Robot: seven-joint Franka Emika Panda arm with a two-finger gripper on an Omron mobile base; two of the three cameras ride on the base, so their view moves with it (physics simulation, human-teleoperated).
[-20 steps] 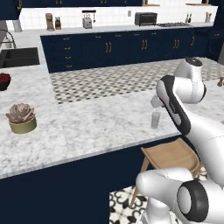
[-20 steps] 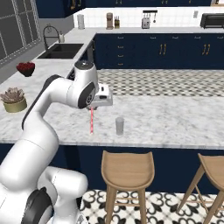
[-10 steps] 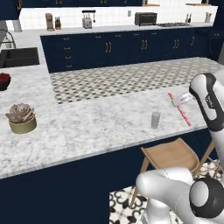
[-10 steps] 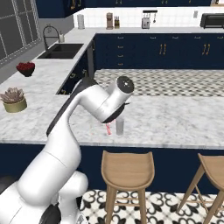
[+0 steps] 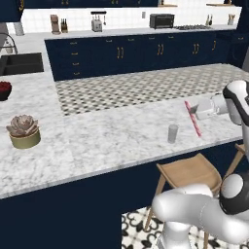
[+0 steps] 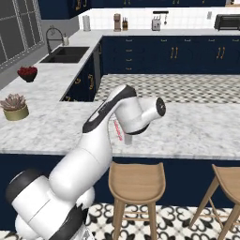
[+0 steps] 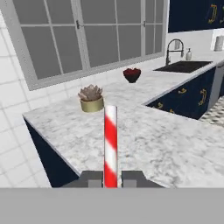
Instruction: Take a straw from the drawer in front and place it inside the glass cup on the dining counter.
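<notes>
My gripper [image 7: 110, 179] is shut on the straw [image 7: 110, 144], which stands up red and white between the finger tips. In the left base view the straw [image 5: 192, 118] hangs tilted over the dining counter [image 5: 112, 136], held by the gripper [image 5: 195, 115] at its upper part. It is just right of the glass cup [image 5: 172, 133] and apart from it. In the right base view the straw [image 6: 117, 130] shows right of the forearm, and the wrist covers the upper part of the glass cup [image 6: 128, 139]. The drawer is out of view.
A potted succulent [image 5: 23, 130] [image 7: 91, 98] sits far left on the counter, with a bowl of red fruit [image 6: 27, 72] and a sink [image 6: 65, 54] beyond. Wooden stools [image 5: 187, 171] [image 6: 137, 177] stand under the counter's near edge.
The arm has swung toward the cup with the straw, from well to one side of it to close beside it. The straw now hangs a little higher.
</notes>
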